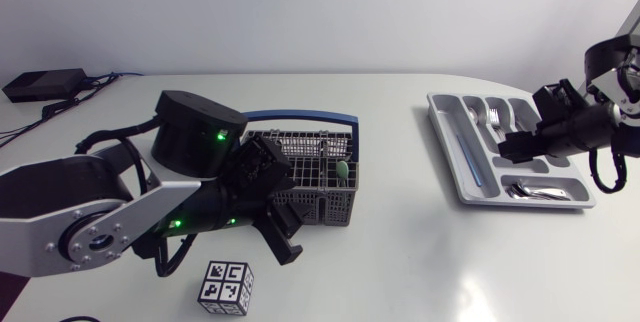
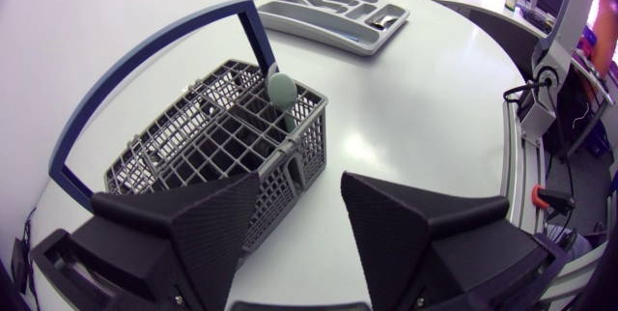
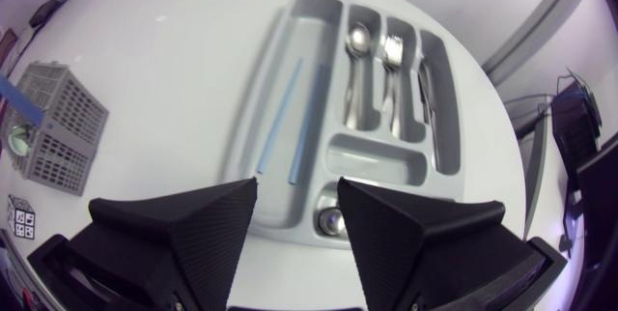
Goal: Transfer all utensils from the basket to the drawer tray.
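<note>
Left gripper (image 2: pixel 301 183): fingers apart, nothing between them. It hangs just over the near wall of the basket (image 2: pixel 208 147), one finger above the mesh and the other above bare table beside it.
Right gripper (image 3: pixel 296 185): fingers spread, holding nothing. It hangs above the tray (image 3: pixel 253 108), over its crosswise end compartments.
Basket: grey mesh, left of the table's middle, partly hidden by the left arm in the head view. Its blue handle (image 2: pixel 145 70) arches upright over it.
Green utensil (image 2: pixel 282 89): stands in the basket's corner compartment on the side facing the tray, its rounded head poking above the rim. I cannot make out anything else in the basket.
Tray: grey, on the right of the table, close to the curved table edge.
Tray contents: two blue sticks (image 3: pixel 290 118) lie side by side in the long outer compartment. A spoon (image 3: pixel 357 50) and a fork (image 3: pixel 394 55) lie in neighbouring narrow compartments. An end spoon (image 3: pixel 333 219) lies in the last crosswise compartment, under the right gripper.
Gap: a wide stretch of white table (image 1: pixel 400 252) separates basket and tray, which are well apart.
Cube (image 1: pixel 226 287): black-and-white patterned, near the table's front edge, just beside the left arm and near the basket's front corner.
</note>
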Controlling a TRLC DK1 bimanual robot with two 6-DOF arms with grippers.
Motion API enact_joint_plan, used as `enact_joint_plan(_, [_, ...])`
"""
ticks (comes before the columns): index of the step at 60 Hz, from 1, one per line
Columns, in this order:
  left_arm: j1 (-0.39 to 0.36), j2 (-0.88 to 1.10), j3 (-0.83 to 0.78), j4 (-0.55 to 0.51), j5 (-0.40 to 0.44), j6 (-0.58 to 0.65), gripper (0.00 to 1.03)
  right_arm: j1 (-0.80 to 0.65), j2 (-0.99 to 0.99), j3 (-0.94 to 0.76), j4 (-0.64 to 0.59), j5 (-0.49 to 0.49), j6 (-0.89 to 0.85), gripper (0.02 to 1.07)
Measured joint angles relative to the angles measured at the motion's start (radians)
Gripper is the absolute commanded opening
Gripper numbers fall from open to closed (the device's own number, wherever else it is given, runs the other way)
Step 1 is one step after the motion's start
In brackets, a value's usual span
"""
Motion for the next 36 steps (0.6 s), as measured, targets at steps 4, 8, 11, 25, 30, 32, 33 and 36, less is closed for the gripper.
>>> enact_joint_plan(4, [-0.001,0.000,0.000,0.000,0.000,0.000,0.60,0.056,-0.054,-0.002,-0.025,-0.045,0.013,0.69])
enact_joint_plan(8, [-0.003,0.000,0.000,0.001,0.000,0.000,0.60,0.110,-0.092,-0.006,-0.048,-0.083,0.030,0.69])
enact_joint_plan(11, [-0.003,0.000,0.000,0.003,0.000,0.000,0.60,0.146,-0.113,-0.007,-0.062,-0.110,0.045,0.69])
enact_joint_plan(25, [-0.005,0.005,0.000,0.010,0.000,0.000,0.60,0.367,-0.156,-0.008,-0.098,-0.219,0.126,0.69])
enact_joint_plan(30, [-0.005,0.008,0.000,0.011,0.000,0.000,0.60,0.454,-0.157,-0.008,-0.095,-0.224,0.150,0.69])
enact_joint_plan(32, [-0.005,0.009,0.000,0.010,0.000,0.000,0.60,0.488,-0.157,-0.008,-0.090,-0.224,0.158,0.69])
enact_joint_plan(33, [-0.005,0.010,0.000,0.011,0.000,0.000,0.60,0.511,-0.157,-0.008,-0.085,-0.223,0.166,0.69])
enact_joint_plan(36, [-0.004,0.010,0.000,0.011,0.000,0.000,0.60,0.554,-0.157,-0.008,-0.078,-0.223,0.178,0.69])
